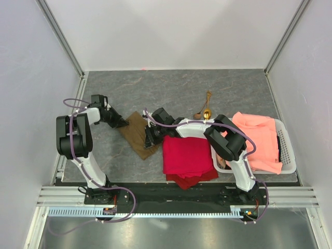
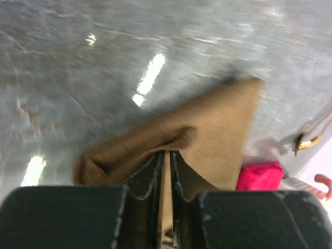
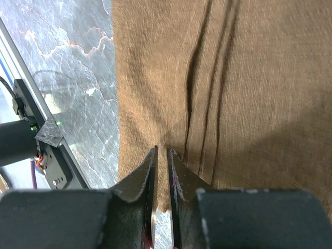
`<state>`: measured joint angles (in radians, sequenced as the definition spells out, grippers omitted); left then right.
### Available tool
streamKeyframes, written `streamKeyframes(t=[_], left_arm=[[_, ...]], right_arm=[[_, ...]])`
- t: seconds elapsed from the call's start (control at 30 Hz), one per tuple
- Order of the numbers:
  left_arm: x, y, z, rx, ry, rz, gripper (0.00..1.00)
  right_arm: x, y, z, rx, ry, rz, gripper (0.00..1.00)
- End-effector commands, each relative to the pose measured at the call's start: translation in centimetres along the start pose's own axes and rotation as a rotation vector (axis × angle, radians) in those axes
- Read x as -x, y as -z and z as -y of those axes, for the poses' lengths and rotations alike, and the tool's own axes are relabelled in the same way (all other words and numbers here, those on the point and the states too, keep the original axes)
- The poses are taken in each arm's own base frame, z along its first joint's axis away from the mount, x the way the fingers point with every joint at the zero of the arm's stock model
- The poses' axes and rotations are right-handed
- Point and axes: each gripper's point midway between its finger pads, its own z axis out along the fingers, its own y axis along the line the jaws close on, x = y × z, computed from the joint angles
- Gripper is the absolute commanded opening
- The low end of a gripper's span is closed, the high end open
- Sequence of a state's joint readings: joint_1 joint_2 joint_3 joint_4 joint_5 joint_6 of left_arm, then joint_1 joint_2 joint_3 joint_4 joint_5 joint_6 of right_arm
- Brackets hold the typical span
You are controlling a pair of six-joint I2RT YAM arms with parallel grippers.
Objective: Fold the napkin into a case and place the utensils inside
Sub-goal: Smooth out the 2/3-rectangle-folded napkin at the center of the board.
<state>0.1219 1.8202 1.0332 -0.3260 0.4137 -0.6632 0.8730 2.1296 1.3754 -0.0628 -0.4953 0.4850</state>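
Two end effectors (image 2: 167,153) (image 3: 162,151), one napkin (image 1: 138,136), two utensils (image 1: 206,112)

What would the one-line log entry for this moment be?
phase: folding | left gripper: shut on napkin | right gripper: shut on napkin | utensils: on table, outside

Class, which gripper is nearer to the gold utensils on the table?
Right. The right gripper pinches the napkin's right edge, closer to the gold utensils; the left gripper holds its left side, farther off.
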Motion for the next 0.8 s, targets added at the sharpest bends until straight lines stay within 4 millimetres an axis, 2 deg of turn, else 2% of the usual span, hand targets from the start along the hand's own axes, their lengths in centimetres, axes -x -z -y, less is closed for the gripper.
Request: streamKeyframes(t=[0.0, 0.07, 0.17, 0.23, 0.33, 0.4, 0.47, 0.5, 0.53, 0.57, 0.6, 0.63, 0.7, 0.73, 0.77], left_arm=[[1.2, -2.1, -0.9, 0.047, 0.051, 0.0, 0.13], [1.6, -2.6, -2.2, 0.087, 0.074, 0.001, 0.13], [3.3, -2.5, -2.4, 0.135, 0.059, 0.036, 0.13], [3.8, -2.3, -2.4, 0.15, 0.048, 0.039, 0.12], [4.4, -1.4, -1.6, 0.141, 0.043, 0.07, 0.12], [5.1, -0.3, -0.8, 0.13, 0.037, 0.098, 0.13], [5.6, 0.7, 0.2, 0.118, 0.021, 0.108, 0.15], [5.8, 1.2, 0.6, 0.112, 0.001, 0.112, 0.16], [6.0, 2.3, 1.6, 0.087, -0.017, 0.128, 0.2], [6.1, 2.8, 2.3, 0.074, -0.037, 0.136, 0.22], [6.0, 3.2, 2.4, 0.075, -0.063, 0.139, 0.24], [5.8, 3.9, 3.2, 0.063, -0.09, 0.15, 0.26], [4.9, 4.5, 3.9, 0.046, -0.123, 0.142, 0.27], [3.9, 4.5, 4.5, 0.031, -0.143, 0.127, 0.28], [2.9, 5.0, 4.6, 0.024, -0.159, 0.12, 0.29]], right_arm=[[0.9, -0.2, -0.5, 0.012, 0.012, 0.027, 0.19], [0.3, -0.8, 0.0, 0.011, -0.011, 0.021, 0.18], [-0.8, -1.9, 0.4, 0.001, -0.042, -0.006, 0.17], [-1.4, -2.2, 0.0, -0.012, -0.035, -0.01, 0.17], [-1.8, -2.7, -2.0, 0.019, -0.049, -0.027, 0.17], [-0.9, -2.5, -3.5, 0.048, -0.068, -0.013, 0.18], [1.1, -1.7, -5.4, 0.085, -0.053, 0.026, 0.2], [1.5, -1.3, -5.6, 0.082, -0.054, 0.025, 0.23], [3.2, -0.6, -6.3, 0.093, -0.047, 0.056, 0.26], [4.0, -0.1, -6.3, 0.097, -0.054, 0.073, 0.29], [4.6, 0.4, -6.4, 0.106, -0.065, 0.083, 0.37], [6.1, 1.7, -5.9, 0.112, -0.077, 0.112, 0.4], [7.3, 3.2, -4.8, 0.1, -0.086, 0.143, 0.49], [8.5, 4.5, -3.7, 0.092, -0.075, 0.167, 0.51], [9.0, 5.2, -3.0, 0.082, -0.075, 0.171, 0.54]])
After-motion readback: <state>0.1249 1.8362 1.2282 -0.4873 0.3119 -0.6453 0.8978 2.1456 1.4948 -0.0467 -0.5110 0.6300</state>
